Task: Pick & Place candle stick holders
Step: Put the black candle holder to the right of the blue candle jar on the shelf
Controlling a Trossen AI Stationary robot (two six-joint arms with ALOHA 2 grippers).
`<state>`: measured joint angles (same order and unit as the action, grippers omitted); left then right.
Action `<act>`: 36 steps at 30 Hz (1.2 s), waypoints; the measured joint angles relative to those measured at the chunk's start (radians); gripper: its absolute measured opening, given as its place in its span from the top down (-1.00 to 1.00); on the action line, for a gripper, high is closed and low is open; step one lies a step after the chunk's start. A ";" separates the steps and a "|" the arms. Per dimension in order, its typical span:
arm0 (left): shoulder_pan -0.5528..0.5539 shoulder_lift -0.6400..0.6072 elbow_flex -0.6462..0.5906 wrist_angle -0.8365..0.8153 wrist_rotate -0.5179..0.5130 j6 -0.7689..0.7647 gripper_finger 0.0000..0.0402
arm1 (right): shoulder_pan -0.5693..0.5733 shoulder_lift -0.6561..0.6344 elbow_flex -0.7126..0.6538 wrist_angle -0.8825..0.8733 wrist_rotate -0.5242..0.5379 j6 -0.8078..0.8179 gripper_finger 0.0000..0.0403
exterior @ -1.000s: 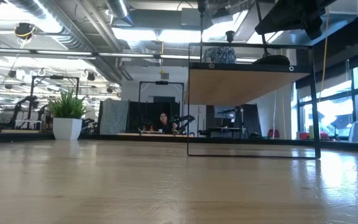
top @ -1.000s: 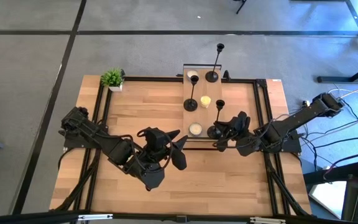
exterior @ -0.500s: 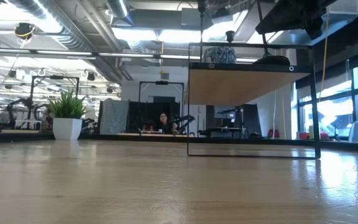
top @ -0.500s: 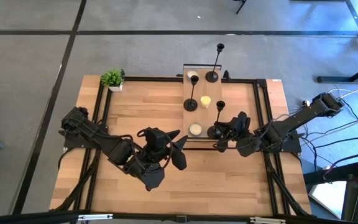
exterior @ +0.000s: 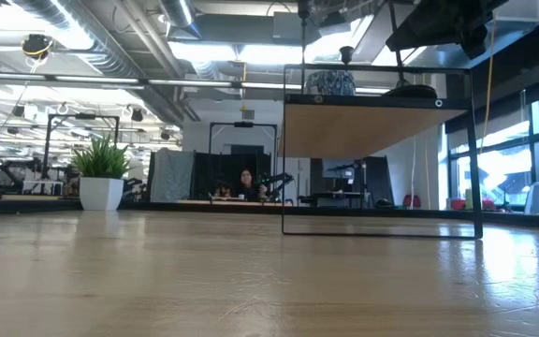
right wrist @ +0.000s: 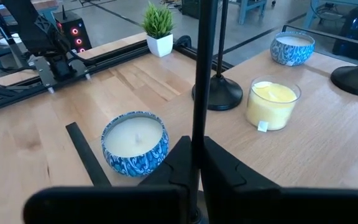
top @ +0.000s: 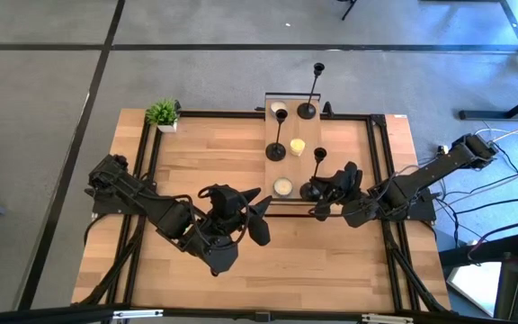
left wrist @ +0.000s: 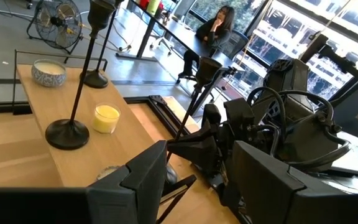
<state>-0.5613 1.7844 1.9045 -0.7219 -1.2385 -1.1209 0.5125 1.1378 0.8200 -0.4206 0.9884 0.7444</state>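
Three black candle stick holders stand on a raised wooden shelf point(top: 288, 166) at the table's far middle. A tall one point(top: 313, 88) is at the far edge and another point(top: 277, 137) is in the middle. My right gripper point(top: 325, 191) is shut on the third one point(top: 317, 166), whose base is over the shelf's near right corner. Whether that base rests on the board, I cannot tell. My left gripper point(top: 261, 209) hangs open over the table, near side of the shelf, with nothing between its fingers point(left wrist: 145, 180). My right gripper pinches the holder's thin stem point(right wrist: 197, 127) between its two fingers point(right wrist: 182, 162), low on the stem. The fingers come from the table's right side, slanting slightly down, and lie across the stem. The stem rises upright above them to its small cup point(left wrist: 209, 64).
On the shelf sit a white candle in a blue tin point(right wrist: 134, 142), a yellow candle in glass point(right wrist: 271, 102) and another blue tin point(right wrist: 292, 46). A small potted plant point(top: 162, 113) stands at the far left corner. Black rails point(top: 232, 114) frame the table.
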 joint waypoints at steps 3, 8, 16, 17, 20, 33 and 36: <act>0.000 0.000 0.000 0.000 0.000 -0.001 0.09 | 0.000 -0.001 0.000 0.000 -0.015 0.000 0.86; 0.000 0.000 0.000 0.000 0.000 -0.002 0.09 | 0.000 0.001 -0.001 -0.011 -0.072 0.001 0.76; 0.000 0.000 0.000 0.000 -0.001 -0.002 0.09 | 0.000 0.001 -0.002 -0.007 -0.092 0.001 0.65; 0.000 0.000 0.000 0.000 -0.001 -0.003 0.09 | 0.000 0.001 -0.002 -0.007 -0.091 0.001 0.63; 0.000 0.000 0.000 0.000 -0.001 -0.003 0.09 | 0.000 0.001 -0.002 -0.006 -0.090 0.001 0.59; 0.000 0.053 -0.001 0.023 0.019 -0.044 0.09 | 0.000 0.001 -0.002 -0.008 -0.083 0.031 0.39; 0.000 0.052 -0.002 0.023 0.020 -0.044 0.09 | 0.000 0.001 -0.002 -0.009 -0.084 0.033 0.35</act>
<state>-0.5612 1.8360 1.9030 -0.6987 -1.2186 -1.1652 0.5125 1.1389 0.8185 -0.4292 0.9043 0.7776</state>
